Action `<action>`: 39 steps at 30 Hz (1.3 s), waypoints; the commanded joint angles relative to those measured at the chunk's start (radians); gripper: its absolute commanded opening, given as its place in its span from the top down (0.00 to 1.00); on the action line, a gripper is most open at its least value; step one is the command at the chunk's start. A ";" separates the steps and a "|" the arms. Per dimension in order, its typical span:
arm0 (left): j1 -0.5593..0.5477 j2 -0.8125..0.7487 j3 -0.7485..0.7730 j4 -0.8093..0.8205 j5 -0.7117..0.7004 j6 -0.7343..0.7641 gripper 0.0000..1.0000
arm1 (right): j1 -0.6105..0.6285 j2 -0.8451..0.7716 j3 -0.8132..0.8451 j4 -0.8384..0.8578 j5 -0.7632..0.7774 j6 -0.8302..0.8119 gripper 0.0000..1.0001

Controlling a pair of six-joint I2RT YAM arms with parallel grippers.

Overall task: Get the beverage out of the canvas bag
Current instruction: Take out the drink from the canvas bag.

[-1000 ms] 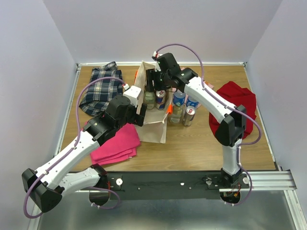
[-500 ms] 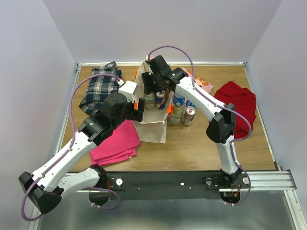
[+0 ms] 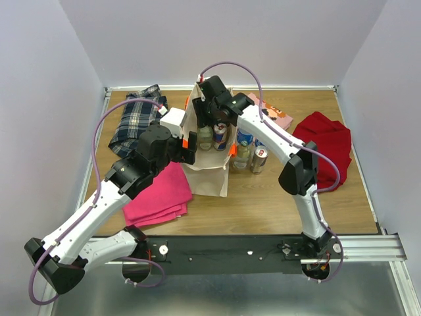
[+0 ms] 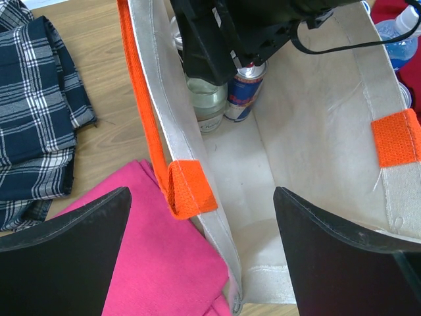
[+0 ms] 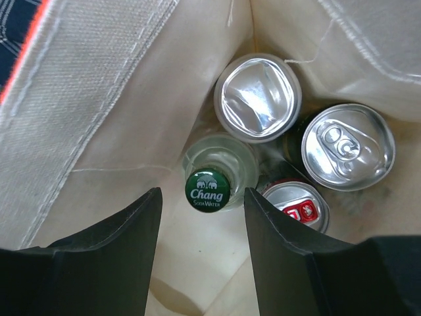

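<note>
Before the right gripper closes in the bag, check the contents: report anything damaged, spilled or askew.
The foil lid of the cup inside the canvas bag is dented and creased, though no tear shows. The Chang bottle, the silver-topped can and the red-marked can stand upright; no spill is visible.

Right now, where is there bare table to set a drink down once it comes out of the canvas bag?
Bare wood lies near the front edge, between the pink cloth and the right arm, in front of the canvas bag. It is crowded right of the bag, where bottles and cans stand, with the red cloth beyond them.
</note>
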 commanded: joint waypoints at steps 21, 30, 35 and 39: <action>0.010 -0.012 0.014 -0.007 -0.032 0.003 0.01 | 0.006 0.106 0.092 -0.070 0.022 -0.017 0.41; 0.010 -0.012 0.004 0.001 -0.029 -0.005 0.01 | 0.006 0.134 0.142 -0.091 0.054 -0.021 0.46; 0.012 -0.009 0.004 -0.001 -0.029 0.000 0.01 | 0.006 0.141 0.152 -0.093 0.060 -0.018 0.48; 0.012 -0.006 0.003 -0.004 -0.021 0.007 0.01 | 0.006 0.149 0.149 -0.099 0.056 -0.011 0.51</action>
